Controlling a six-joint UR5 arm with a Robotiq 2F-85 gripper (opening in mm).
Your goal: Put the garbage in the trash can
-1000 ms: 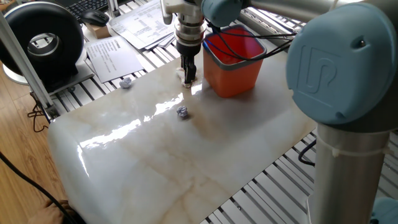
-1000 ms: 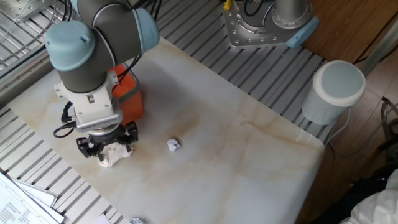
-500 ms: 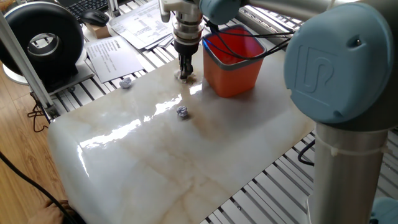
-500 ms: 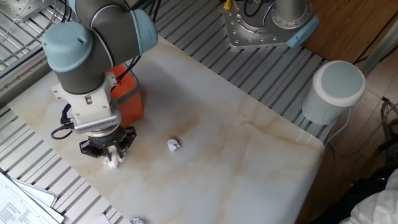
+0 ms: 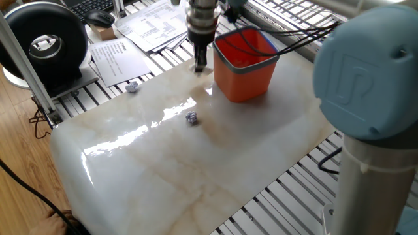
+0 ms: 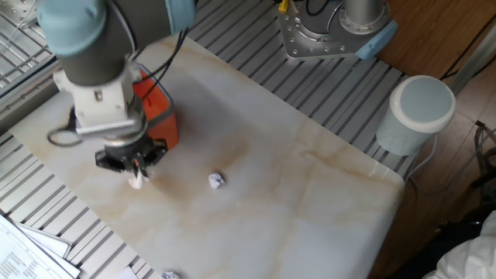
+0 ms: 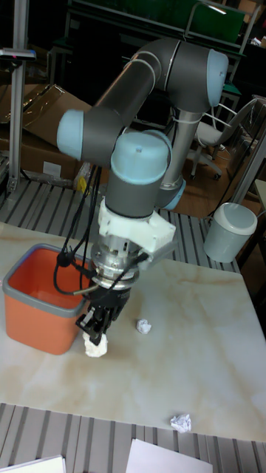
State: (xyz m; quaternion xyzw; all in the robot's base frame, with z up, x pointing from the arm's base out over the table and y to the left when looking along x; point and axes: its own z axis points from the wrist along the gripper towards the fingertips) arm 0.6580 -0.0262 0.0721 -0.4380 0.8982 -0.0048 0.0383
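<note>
While pinched on the tissue wad (image 7: 95, 344), long axis roughly vertical, maybe just lifted, the gripper (image 7: 97, 325) hangs at 7 o'clock of the trash can (image 7: 37, 307); paper balls (image 7: 143, 326) on the table (image 7: 185, 355)

The big blue joint cap (image 5: 372, 68) at the right edge of one fixed view bears a raised "UR" logo. The printed sheets (image 5: 121, 57) at upper left carry text too small to read.

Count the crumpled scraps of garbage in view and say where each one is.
3. The tissue wad is pinched in the gripper beside the trash can; one paper ball lies mid-table; another paper ball sits near the printed sheets. The bin's inside is only partly visible.
</note>
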